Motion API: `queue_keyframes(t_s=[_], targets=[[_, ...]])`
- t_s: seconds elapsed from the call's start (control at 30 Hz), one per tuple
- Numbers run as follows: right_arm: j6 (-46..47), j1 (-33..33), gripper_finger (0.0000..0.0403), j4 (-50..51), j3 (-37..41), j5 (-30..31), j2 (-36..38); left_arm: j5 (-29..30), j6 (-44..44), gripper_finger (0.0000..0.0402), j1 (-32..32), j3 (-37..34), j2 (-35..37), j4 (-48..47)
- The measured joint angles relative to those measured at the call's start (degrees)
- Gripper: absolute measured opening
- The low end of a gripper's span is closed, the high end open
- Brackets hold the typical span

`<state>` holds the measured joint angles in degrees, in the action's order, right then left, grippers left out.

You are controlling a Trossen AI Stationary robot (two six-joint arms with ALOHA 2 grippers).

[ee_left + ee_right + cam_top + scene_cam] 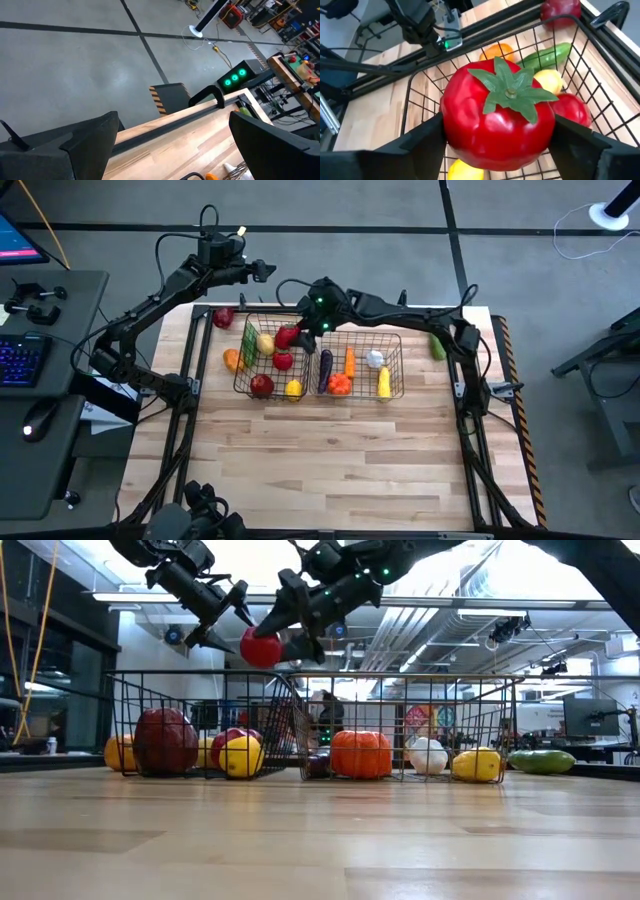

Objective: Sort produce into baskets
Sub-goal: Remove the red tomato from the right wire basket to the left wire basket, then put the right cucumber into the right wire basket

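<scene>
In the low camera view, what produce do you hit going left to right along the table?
Dark red apple → yellow lemon → orange pumpkin → white garlic → yellow piece → green piece outside the baskets.

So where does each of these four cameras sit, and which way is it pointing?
High view: overhead, looking straight down on the table, both arms and the baskets.
Low view: at tabletop height, looking level through the baskets into the room; the arms enter from above.
Left wrist view: on the raised left arm, looking past its open fingers at the floor and table edge.
Right wrist view: looking past its fingers at the tomato.
Shared: that tomato shows in the high, low and right wrist views.
</scene>
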<state>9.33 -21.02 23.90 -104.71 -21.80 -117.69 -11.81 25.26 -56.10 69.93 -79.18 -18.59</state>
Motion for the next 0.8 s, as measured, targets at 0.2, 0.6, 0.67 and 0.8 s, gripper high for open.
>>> queue_keyframes(t_s=[0.2,0.6,0.67,0.8], targets=[[1.2,0.0,0.0346,0.7,0.0,1.1,-0.2,0.3,0.2,0.0369,0.0,0.0,0.0,0.0],[-5.4,-4.6,0.0386,9.2,-9.2,2.1,-0.2,0.4,0.2,0.0369,0.0,0.0,0.0,0.0],[-8.7,-6.6,0.0385,15.3,-13.9,5.0,-0.2,0.4,0.1,0.0369,0.0,0.0,0.0,0.0],[-16.0,-10.7,0.0385,30.7,-22.7,18.2,-0.1,0.4,0.1,0.0369,0.0,0.0,0.0,0.0]])
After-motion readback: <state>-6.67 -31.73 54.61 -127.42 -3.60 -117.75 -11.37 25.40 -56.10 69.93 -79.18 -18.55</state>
